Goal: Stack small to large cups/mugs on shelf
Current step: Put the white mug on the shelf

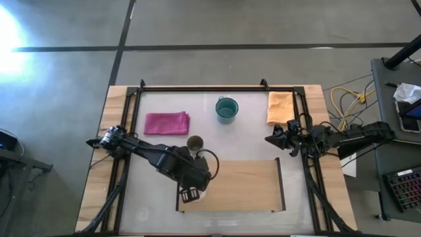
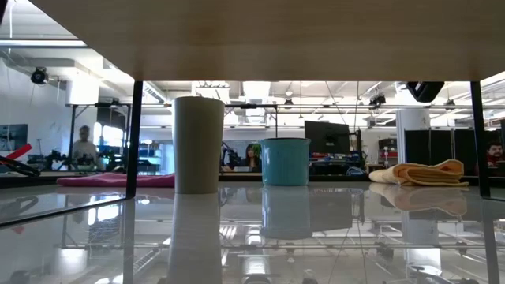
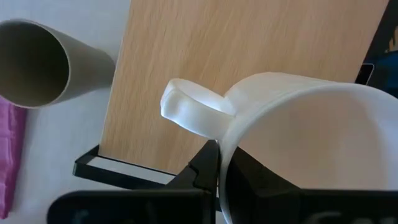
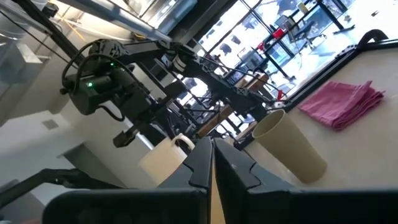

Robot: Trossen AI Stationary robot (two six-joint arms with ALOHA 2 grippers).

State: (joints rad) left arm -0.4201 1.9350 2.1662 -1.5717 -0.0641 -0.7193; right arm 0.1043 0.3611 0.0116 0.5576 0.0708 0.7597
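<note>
My left gripper (image 1: 190, 195) hangs over the left end of the shelf (image 1: 243, 185), a light-wood board with black rails, and is shut on the cream-white mug (image 3: 298, 124). The tall beige cup (image 1: 195, 143) stands upright on the white tabletop just beyond the shelf's far left corner. It also shows in the low view as the cup (image 2: 197, 144). The teal mug (image 1: 227, 108) stands upright near the far edge, also in the low view as the teal mug (image 2: 285, 161). My right gripper (image 1: 273, 139) waits shut at the table's right side, just beyond the shelf's far right corner. My left gripper (image 3: 219, 157) pinches the mug's rim (image 3: 227, 138) right beside the handle (image 3: 186, 112), one finger inside the mug and one outside. The fingers come from above. The mug sits over the wood board; whether its base touches the board does not show.
A pink cloth (image 1: 166, 123) lies on the left of the tabletop and an orange cloth (image 1: 280, 107) at the far right. The shelf's black legs (image 2: 134, 134) stand on the table. People show in the room beyond. Black frame rails border the tabletop.
</note>
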